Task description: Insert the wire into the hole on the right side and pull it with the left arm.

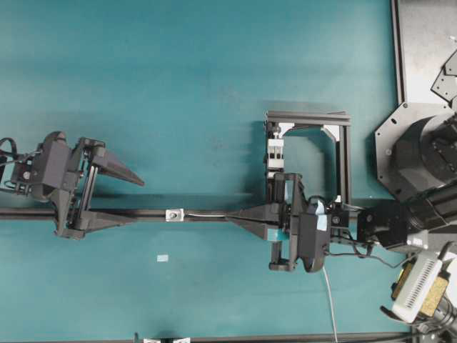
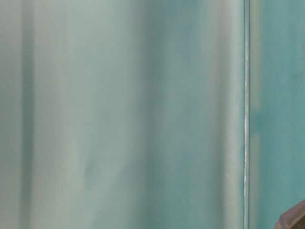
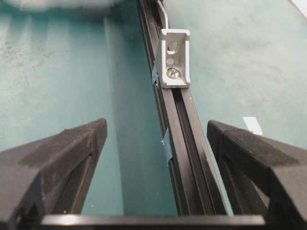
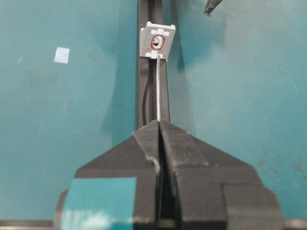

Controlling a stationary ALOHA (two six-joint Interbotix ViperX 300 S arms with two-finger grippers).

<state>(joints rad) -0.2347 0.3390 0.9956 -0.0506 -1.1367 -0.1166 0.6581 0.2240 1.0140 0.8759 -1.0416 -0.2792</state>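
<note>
Overhead view first: the black rail (image 1: 143, 214) runs left to right across the teal table (image 1: 214, 86), and the small silvery block (image 1: 173, 214) sits on it roughly midway between the two arms. The right gripper (image 1: 230, 216), the one with teal patches, lies along the rail with its fingers pinched together on the wire (image 1: 207, 214). That thin pale line runs straight from the fingertips leftward to the block, so tool and block are near but not touching, joined only by the wire.

Right wrist view shows it best. The fingers (image 4: 148, 139) are closed tight with the wire (image 4: 158, 91) poking out from between the tips and going straight up to the block (image 4: 157, 43). Its end sits at the block's lower edge, just short of the hole (image 4: 157, 42), the little dark spot with a red ring around it. Can't tell whether the tip is actually pressed against the face.

The left gripper (image 1: 132, 200) is spread wide, holding nothing, one finger up above the rail and the other lying along it, well to the left of the block. From the left wrist view the two fingers (image 3: 72, 158) frame the rail (image 3: 184, 158), and the block (image 3: 173, 58) sits further ahead between them, out of reach of both tips. A bit of wire (image 3: 164, 14) shows curving behind it

Table-level view is just blurry teal, nothing usable
</note>
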